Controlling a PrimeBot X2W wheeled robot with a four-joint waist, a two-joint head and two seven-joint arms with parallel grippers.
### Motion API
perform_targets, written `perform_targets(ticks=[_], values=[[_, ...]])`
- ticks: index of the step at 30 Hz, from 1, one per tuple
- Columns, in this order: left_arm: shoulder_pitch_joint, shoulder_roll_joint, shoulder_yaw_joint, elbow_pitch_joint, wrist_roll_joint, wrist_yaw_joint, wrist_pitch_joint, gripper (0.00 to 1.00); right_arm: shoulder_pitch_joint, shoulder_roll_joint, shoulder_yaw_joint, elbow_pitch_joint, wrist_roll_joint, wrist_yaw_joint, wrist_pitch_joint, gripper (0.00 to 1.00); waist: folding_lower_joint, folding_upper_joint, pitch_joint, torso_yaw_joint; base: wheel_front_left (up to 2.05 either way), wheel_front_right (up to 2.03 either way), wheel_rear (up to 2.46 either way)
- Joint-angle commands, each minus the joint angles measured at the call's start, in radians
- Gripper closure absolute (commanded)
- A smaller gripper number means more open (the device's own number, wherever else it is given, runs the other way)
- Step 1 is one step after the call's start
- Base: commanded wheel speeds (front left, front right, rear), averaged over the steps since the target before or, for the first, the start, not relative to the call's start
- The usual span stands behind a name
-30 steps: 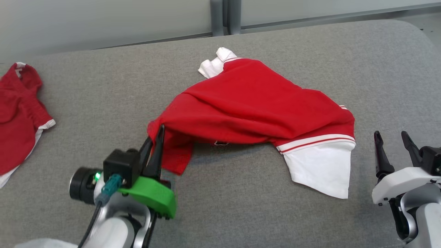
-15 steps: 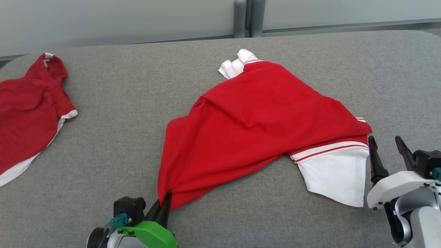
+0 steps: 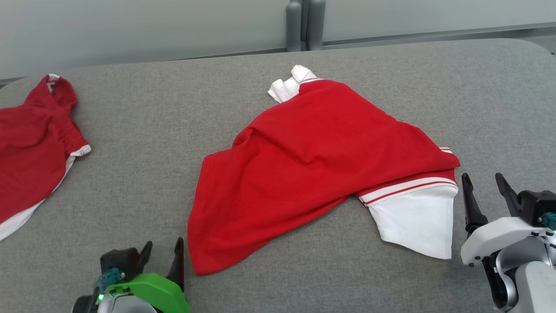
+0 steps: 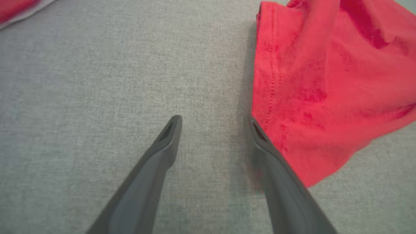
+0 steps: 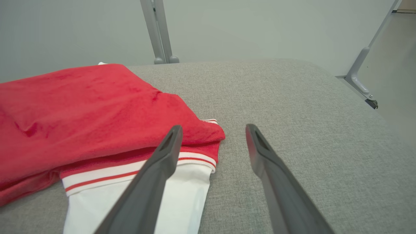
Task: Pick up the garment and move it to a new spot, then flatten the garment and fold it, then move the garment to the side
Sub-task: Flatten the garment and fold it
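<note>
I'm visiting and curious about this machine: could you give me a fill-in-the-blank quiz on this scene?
The left tool is ___, holding nothing.
The garment on the grey table is mostly ___.
The right tool hovers beside the garment's ___ section.
Missing words: open; red; white.

Grey desk [image 3: 130, 130], pale wall [image 3: 130, 26]
We see a desk covered in grey woven cloth, a pale grey-green wall behind, and two grey metal posts [image 3: 305, 24] at its far edge.
</note>
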State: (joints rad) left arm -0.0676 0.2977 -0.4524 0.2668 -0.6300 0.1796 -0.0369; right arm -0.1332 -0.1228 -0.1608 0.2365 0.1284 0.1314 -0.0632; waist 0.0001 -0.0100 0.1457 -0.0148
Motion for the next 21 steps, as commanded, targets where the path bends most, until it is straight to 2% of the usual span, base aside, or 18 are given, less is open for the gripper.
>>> perform_targets(ticks=[1,6,13,21], values=[[-0.018,0.01,0.007,0.002,0.008,0.007,-0.01,0.0,0.008,-0.004,0.002,0.001,-0.002,-0.001,0.001,0.0,-0.0001,0.01,-0.003,-0.004,0.0,0.0,0.0],[-0.071,0.022,0.014,-0.013,0.022,0.001,-0.024,0.0,0.009,-0.002,0.014,0.004,-0.003,-0.001,0.002,0.0,-0.0001,0.01,-0.011,-0.022,0.0,0.0,0.0],[-0.222,-0.02,-0.052,0.008,0.063,-0.041,0.01,0.0,-0.011,-0.014,0.036,0.01,0.007,-0.001,0.002,0.0,-0.0001,0.01,-0.002,-0.063,0.0,0.0,0.0],[-0.411,-0.067,-0.111,0.181,0.099,-0.097,0.066,0.0,-0.046,-0.018,0.081,0.009,0.012,-0.001,0.003,0.0,-0.0001,0.01,0.048,-0.137,0.0,0.0,0.0]])
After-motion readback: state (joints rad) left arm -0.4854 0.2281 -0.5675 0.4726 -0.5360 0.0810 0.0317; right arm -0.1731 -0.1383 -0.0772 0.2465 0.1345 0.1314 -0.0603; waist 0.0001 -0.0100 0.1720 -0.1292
